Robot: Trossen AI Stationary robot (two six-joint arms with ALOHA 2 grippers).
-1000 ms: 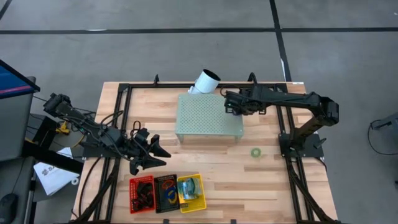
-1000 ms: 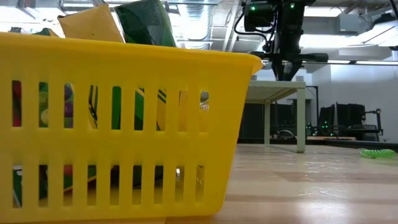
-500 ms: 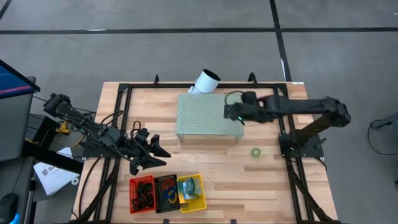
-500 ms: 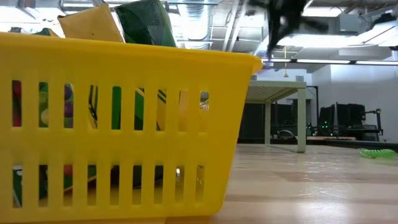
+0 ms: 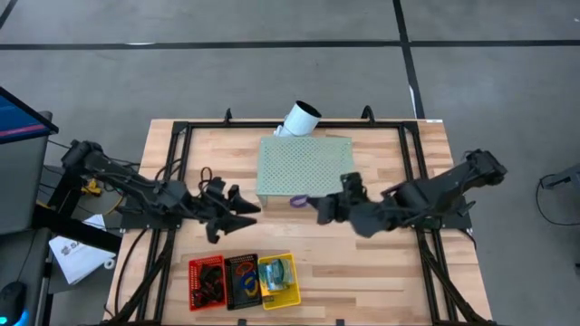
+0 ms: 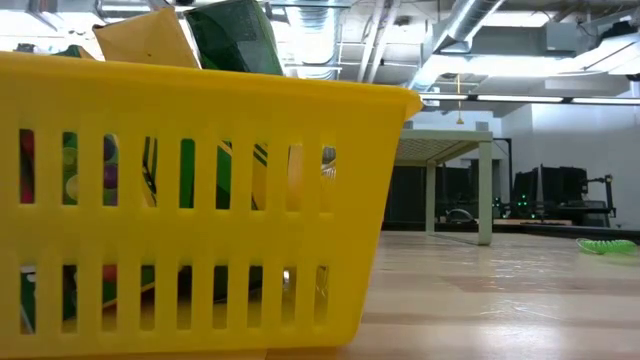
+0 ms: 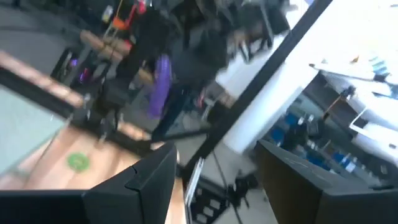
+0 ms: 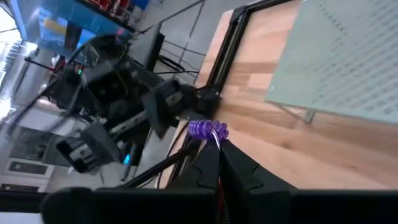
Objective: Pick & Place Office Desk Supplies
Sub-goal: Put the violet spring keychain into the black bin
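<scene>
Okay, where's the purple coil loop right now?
The purple coil loop is pinched in the right gripper, mid-table in the high view, just in front of the pale green perforated block and facing the left gripper.

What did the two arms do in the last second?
The right gripper swung from over the pale green perforated block to its front, shut on a purple coil loop. The left gripper edged toward it, jaws open. The white tube and three baskets stayed put.
</scene>
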